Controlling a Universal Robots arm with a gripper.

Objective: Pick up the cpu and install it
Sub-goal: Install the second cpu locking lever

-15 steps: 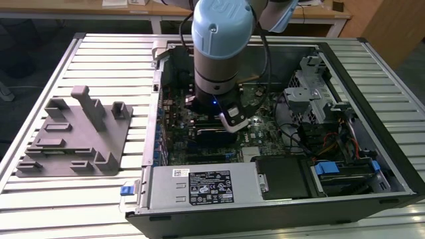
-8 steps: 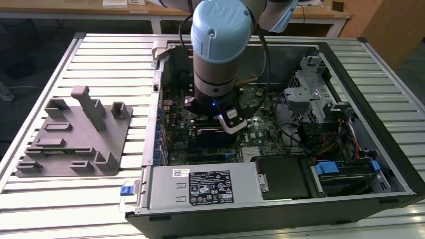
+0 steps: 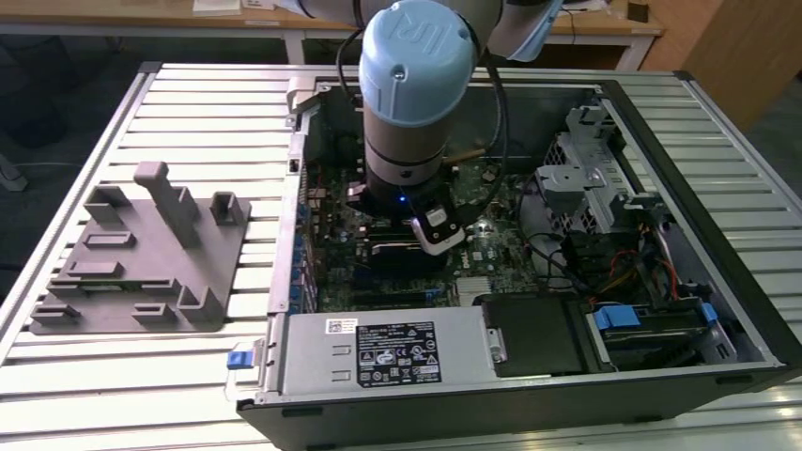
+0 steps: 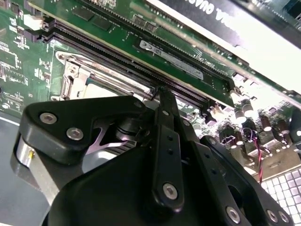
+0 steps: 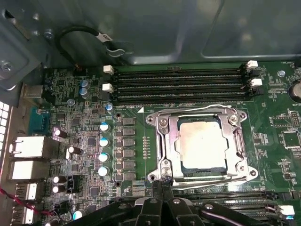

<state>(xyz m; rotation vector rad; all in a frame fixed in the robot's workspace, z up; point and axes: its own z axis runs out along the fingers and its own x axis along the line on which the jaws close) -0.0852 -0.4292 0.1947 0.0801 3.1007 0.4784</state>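
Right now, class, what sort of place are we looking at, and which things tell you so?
Probably a lab or workshop bench for robotic PC assembly: an open computer case lies on a slatted metal table, a robot arm reaches inside, and wooden desks stand behind.

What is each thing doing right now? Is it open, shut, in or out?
cpu: lying flat in its socket on the green board.
Socket frame: down around the cpu.
Memory slots: the ones beside the socket are empty.
Computer case: side open, insides showing.
Gripper: fingers shut, holding nothing, at the socket's edge.
Grey tray: on the table beside the case.
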